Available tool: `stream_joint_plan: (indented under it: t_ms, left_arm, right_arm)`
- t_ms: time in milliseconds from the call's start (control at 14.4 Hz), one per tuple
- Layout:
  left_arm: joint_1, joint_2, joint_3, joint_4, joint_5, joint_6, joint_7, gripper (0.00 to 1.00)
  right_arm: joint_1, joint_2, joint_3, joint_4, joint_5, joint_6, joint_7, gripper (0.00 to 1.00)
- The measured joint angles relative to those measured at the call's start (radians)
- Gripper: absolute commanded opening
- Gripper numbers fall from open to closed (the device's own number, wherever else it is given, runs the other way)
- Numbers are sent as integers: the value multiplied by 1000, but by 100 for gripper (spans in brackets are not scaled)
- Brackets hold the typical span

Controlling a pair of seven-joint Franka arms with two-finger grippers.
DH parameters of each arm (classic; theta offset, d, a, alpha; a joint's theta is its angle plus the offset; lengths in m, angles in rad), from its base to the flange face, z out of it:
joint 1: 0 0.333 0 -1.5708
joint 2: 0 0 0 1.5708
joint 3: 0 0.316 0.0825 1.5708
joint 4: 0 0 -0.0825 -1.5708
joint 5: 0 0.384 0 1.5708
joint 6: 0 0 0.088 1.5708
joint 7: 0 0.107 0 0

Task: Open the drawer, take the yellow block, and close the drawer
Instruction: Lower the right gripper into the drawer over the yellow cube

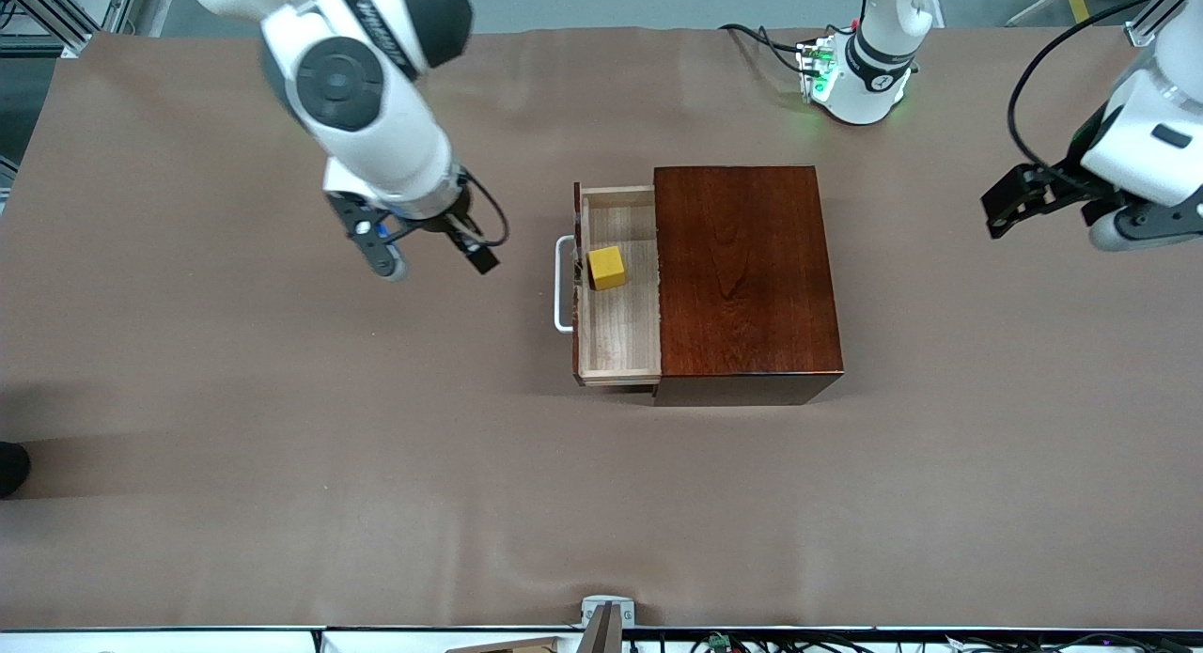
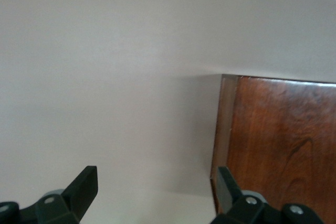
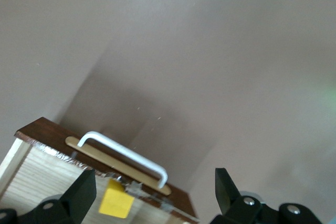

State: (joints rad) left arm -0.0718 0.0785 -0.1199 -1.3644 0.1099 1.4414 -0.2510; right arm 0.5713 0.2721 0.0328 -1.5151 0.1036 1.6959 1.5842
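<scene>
The drawer [image 1: 620, 352] stands pulled out of the reddish-brown box [image 1: 742, 277], its white handle [image 1: 562, 285] toward the right arm's end. The yellow block [image 1: 607, 267] lies in the drawer's tray. My right gripper [image 1: 437, 258] is open and empty, up over the bare table beside the handle. In the right wrist view the handle [image 3: 126, 156] and the block [image 3: 115, 203] show between its fingers. My left gripper [image 1: 1034, 202] is open and empty, waiting over the table at the left arm's end. The left wrist view shows the box's top [image 2: 283, 145].
The brown table cover [image 1: 282, 465] is bare around the box. The left arm's base [image 1: 860, 80] with cables stands at the table's edge farther from the front camera than the box. A small bracket [image 1: 606, 615] sits at the nearest edge.
</scene>
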Motion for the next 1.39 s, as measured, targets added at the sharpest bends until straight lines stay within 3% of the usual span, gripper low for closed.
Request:
stream_joint_plan:
  t_ms: [762,1385]
  left_arm:
    - [49,-153,0,-229,-104,117,16,100]
    - [51,-181,4,-250,-109,121,124,100]
  right_arm:
    - [133,149,0,0,36,291,405,100]
    - [170,229,0,0,54,340,572,100]
